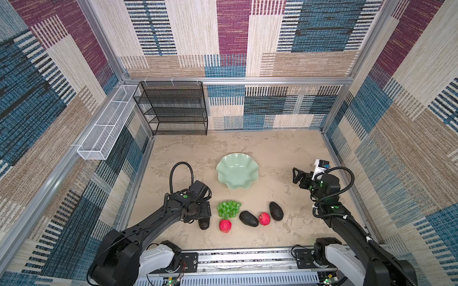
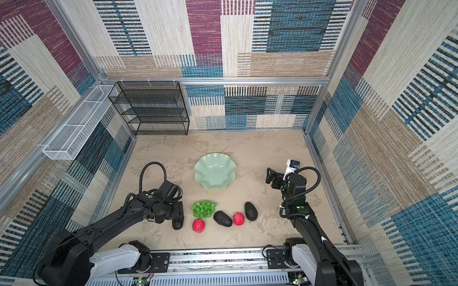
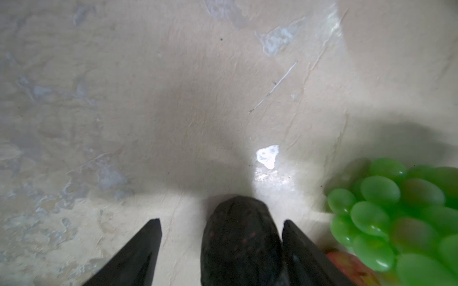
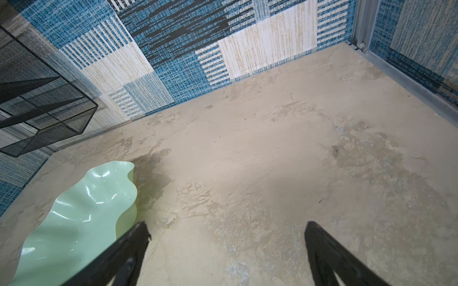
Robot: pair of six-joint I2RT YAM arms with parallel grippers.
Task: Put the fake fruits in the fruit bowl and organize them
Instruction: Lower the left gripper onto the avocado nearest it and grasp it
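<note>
Nearest the base, the left gripper (image 3: pixel 221 221) straddles a dark avocado (image 3: pixel 240 242) lying on the table (image 1: pixel 272 148), its fingers apart with a gap on one side. Alongside lie a red fruit (image 1: pixel 225 225), the grapes (image 1: pixel 229 209), a middle avocado (image 1: pixel 248 218), a second red fruit (image 1: pixel 264 219) and a right avocado (image 1: pixel 276 211). Farther back sits the fruit bowl (image 1: pixel 237 173), with the right gripper (image 4: pixel 226 222) beside it, its fingers spread wide, holding nothing

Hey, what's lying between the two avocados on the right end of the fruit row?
A small round red fruit lies between the middle avocado and the rightmost avocado, close beside both. It shows in both top views.
</note>
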